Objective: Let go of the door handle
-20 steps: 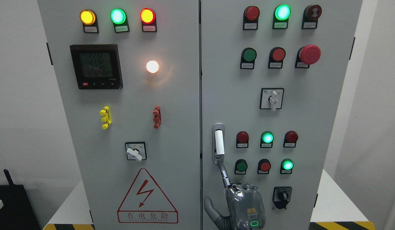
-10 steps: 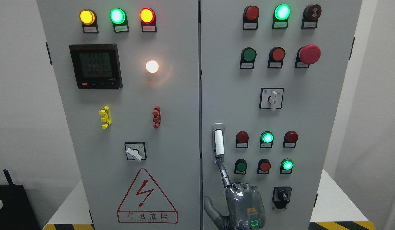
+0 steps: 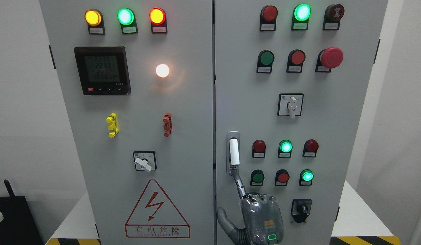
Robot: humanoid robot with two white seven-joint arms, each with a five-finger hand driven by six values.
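At bottom edge, right hand [image 3: 256,214] wrist cut off, one finger [image 3: 238,183] extended touching door handle [image 3: 234,152] base, no grasp, handle upright, long axis vertical.

Matt grey painted metal doors [image 3: 183,136]; shiny metal handle [image 3: 233,153] with white grip; glossy plastic buttons [image 3: 331,57].
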